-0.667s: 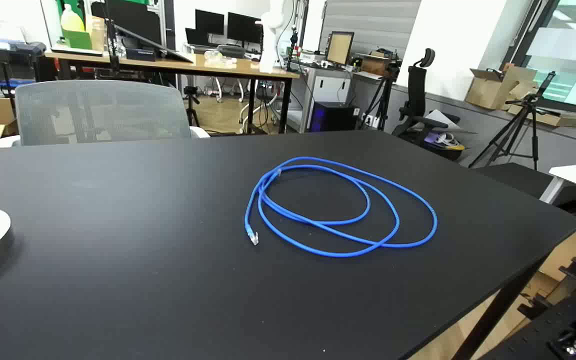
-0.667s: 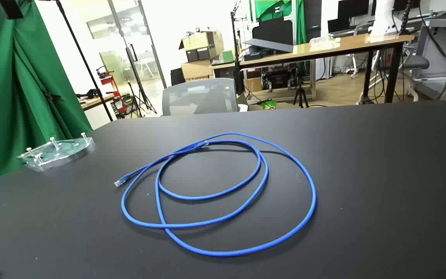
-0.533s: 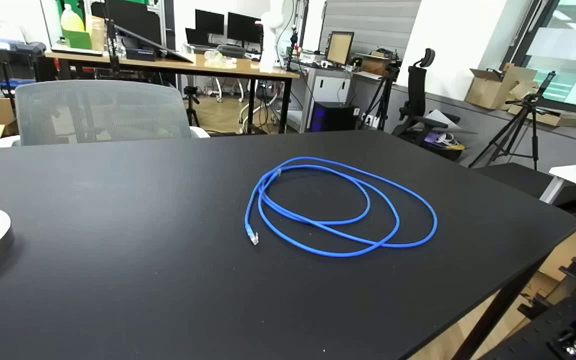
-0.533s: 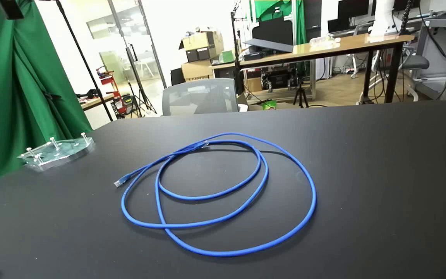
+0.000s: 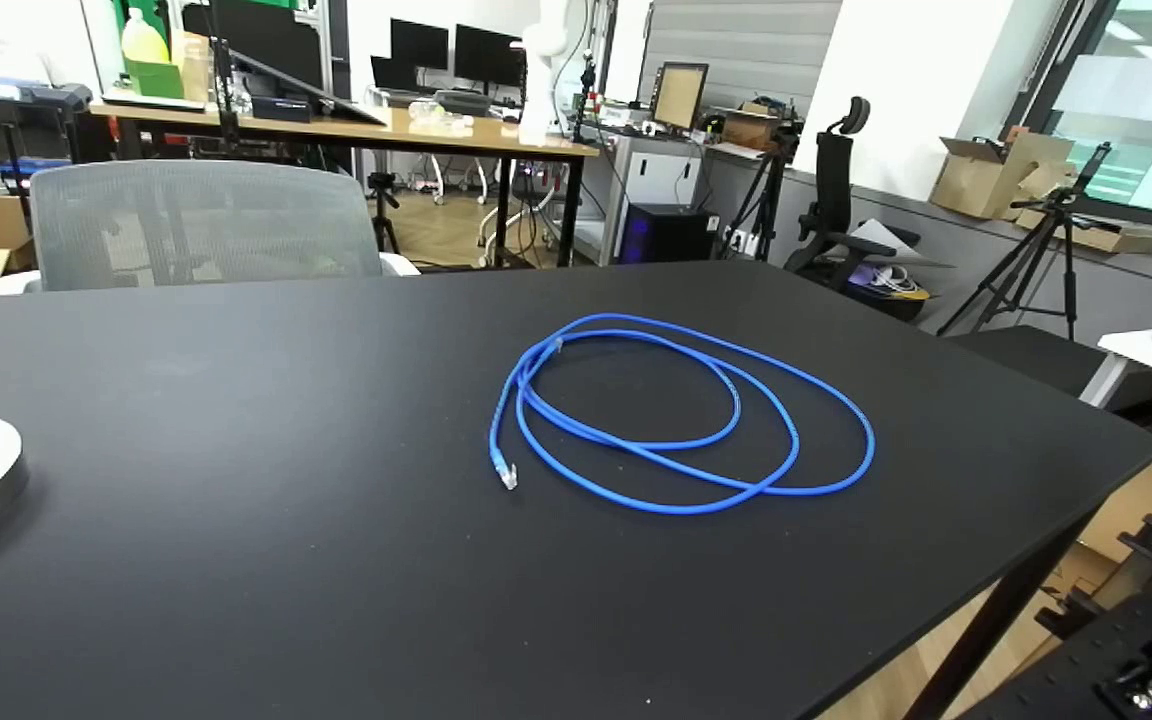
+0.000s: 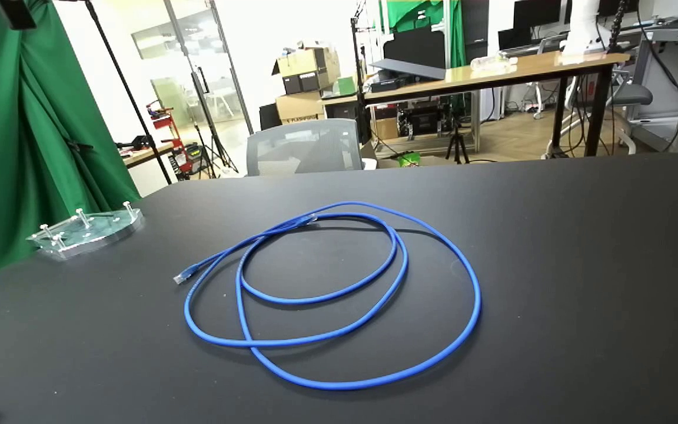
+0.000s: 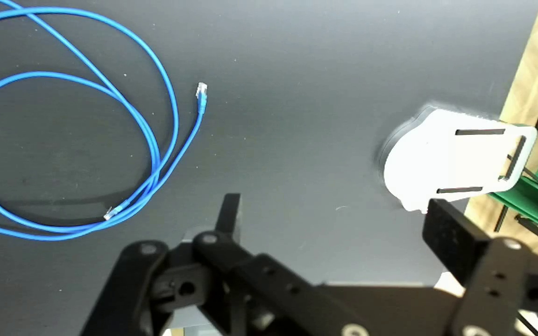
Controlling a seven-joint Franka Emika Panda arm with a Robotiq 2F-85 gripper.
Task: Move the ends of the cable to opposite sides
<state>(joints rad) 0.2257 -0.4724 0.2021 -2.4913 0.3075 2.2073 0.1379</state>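
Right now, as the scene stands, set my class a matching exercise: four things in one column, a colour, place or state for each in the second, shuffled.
1. gripper
2. cable
3. table
4. mesh chair

A. grey, beyond the table
B. blue, lying in loops
C. open, jaws apart
D. black, underneath the cable

Pairs: 1-C, 2-B, 3-D, 4-A

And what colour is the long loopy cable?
The network cable is bright blue; it shows best in both exterior views, where it fits whole.
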